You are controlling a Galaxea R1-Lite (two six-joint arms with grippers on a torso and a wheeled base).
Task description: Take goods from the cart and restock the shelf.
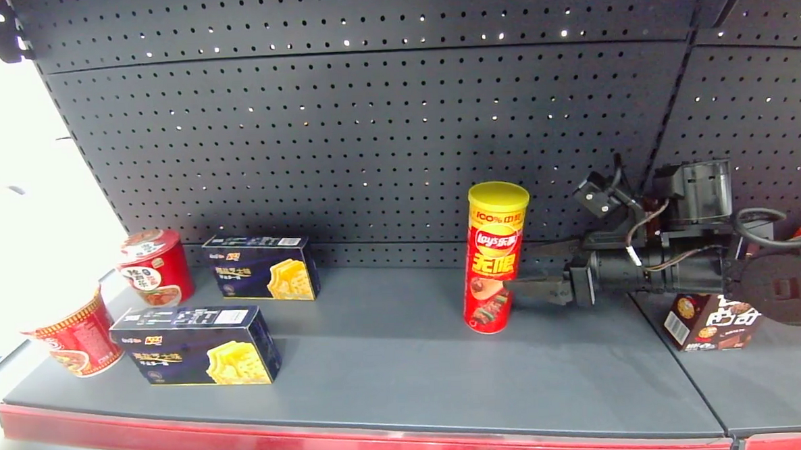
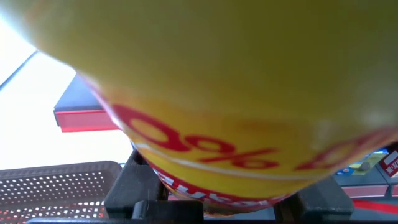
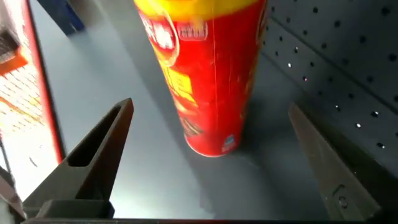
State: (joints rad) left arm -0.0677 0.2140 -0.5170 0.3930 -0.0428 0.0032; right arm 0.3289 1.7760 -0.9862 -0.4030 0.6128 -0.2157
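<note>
The chip can (image 1: 496, 258) is red with a yellow lid, the second can (image 2: 249, 93) is yellow and red, and the boxes (image 1: 196, 345) are dark blue with yellow.

Glare washes out the head view's left; the close can (image 2: 249, 93) is blurred.

The shelf (image 1: 393, 360) is bare between the near box (image 1: 196, 345) and the can (image 1: 495, 261), and a wall (image 1: 370, 152) stands close behind.
</note>
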